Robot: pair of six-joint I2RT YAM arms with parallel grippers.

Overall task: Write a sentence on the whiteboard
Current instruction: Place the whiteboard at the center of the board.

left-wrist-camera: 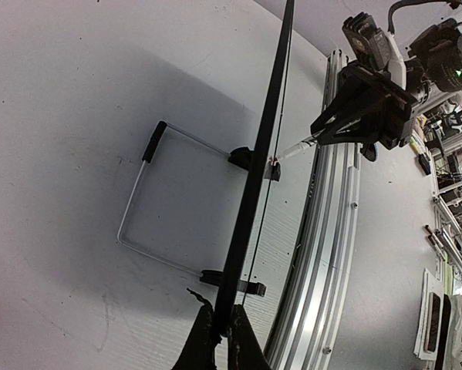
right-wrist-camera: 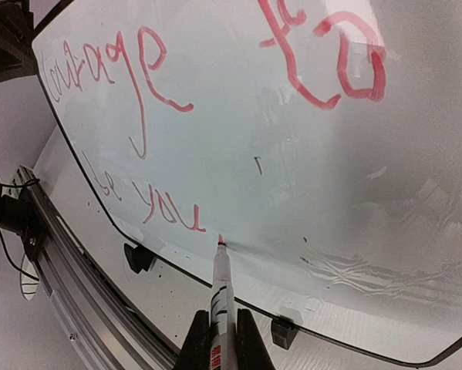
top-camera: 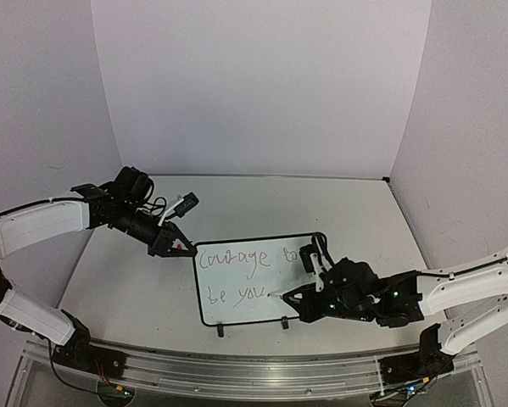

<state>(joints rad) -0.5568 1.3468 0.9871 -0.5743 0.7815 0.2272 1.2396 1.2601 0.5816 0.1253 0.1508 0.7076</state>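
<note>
The whiteboard (top-camera: 245, 315) lies mid-table, black-rimmed, with two black clips on its near edge. The sentence (top-camera: 234, 261) on it reads "Courage to" over "be you"; in the right wrist view the sentence (right-wrist-camera: 193, 228) is red. My left gripper (top-camera: 173, 246) is at the board's far left corner, and the left wrist view shows this gripper (left-wrist-camera: 221, 333) shut on the board's black edge (left-wrist-camera: 257, 169). My right gripper (top-camera: 300, 298) (right-wrist-camera: 221, 333) is shut on a white marker (right-wrist-camera: 221, 285), whose red tip touches the board just right of "you".
An aluminium rail (top-camera: 254, 369) runs along the table's near edge. A wire stand (left-wrist-camera: 138, 193) with black clips sits under the board. White walls close in the back and both sides. Clutter (left-wrist-camera: 446, 308) lies beyond the rail.
</note>
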